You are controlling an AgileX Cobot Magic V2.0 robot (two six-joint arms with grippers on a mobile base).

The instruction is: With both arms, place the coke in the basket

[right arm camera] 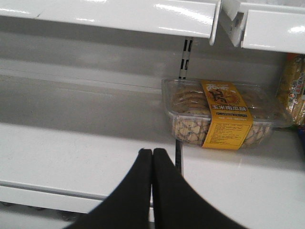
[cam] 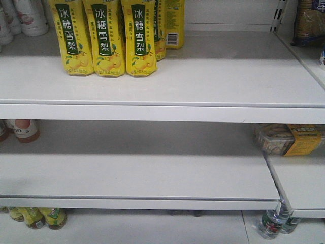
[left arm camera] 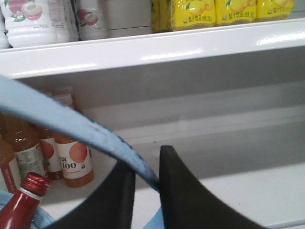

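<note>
Left wrist view: we are gripping the light blue plastic basket's hoop handle (left arm camera: 71,121) in our left gripper (left arm camera: 147,179), while our right gripper (right arm camera: 152,164) is pressed shut and empty; we are judging that no coke can shows, so finding it comes next.

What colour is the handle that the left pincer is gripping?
Light blue. The handle shows best in the left wrist view, running between the left pincer fingers.

White shelves fill the view. On the upper shelf (cam: 213,76) stand yellow pear-drink bottles (cam: 107,38) in a row — green labels with white characters — beside white bottles (cam: 23,18) at the far left. The middle shelf (cam: 142,175) carries orange-brown bottles (cam: 24,130) at its left edge and a clear biscuit tray with a yellow band (cam: 289,139) at the right. Below hang green-labelled bottles (cam: 38,217) and clear water bottles (cam: 271,223).
</note>
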